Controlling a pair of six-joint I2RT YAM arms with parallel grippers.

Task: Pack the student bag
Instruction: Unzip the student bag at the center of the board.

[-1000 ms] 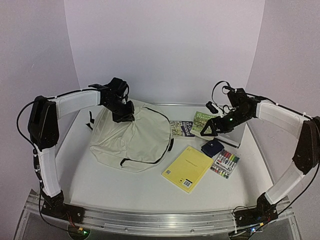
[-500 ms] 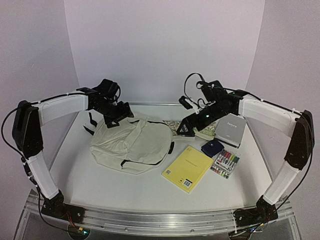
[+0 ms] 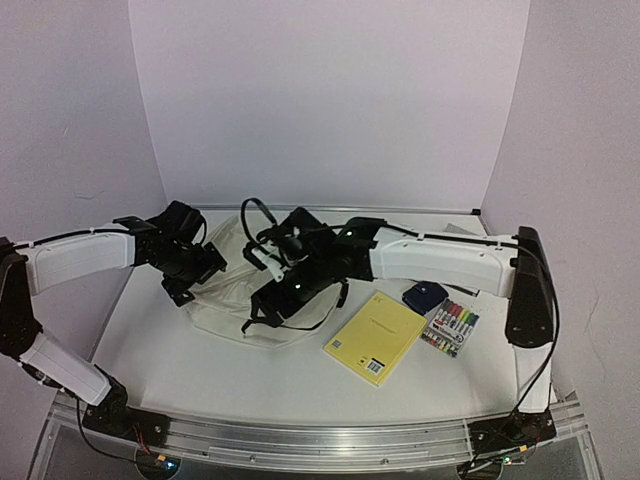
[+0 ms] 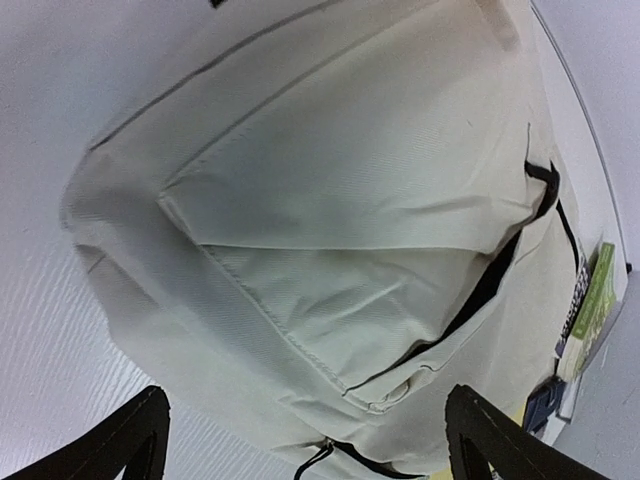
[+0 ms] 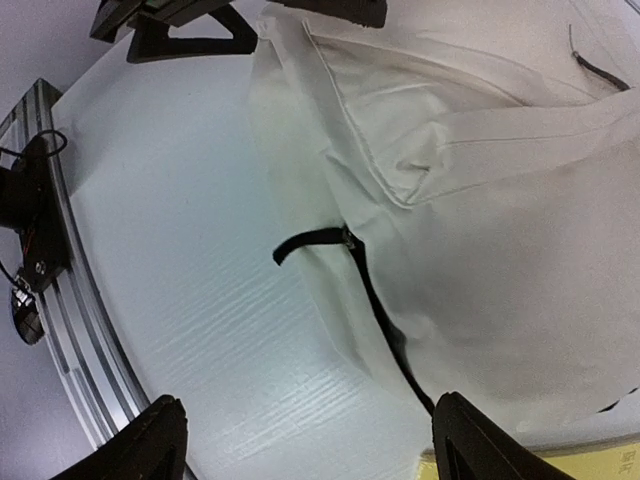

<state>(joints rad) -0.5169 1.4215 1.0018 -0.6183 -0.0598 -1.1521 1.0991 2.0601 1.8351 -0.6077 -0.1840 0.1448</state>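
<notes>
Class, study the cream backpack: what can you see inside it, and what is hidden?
Only the outside of the student bag shows: cream fabric, front pocket and black zipper line. No contents are visible; the fabric covers the interior, so whether anything is inside cannot be told.

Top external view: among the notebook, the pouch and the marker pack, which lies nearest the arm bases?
The yellow notebook; the navy pouch and the marker pack lie farther back, to its right.

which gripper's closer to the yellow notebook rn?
Right. The right gripper is over the student bag near its front edge, just left of the yellow notebook. The left gripper sits at the bag's left side, farther off.
</notes>
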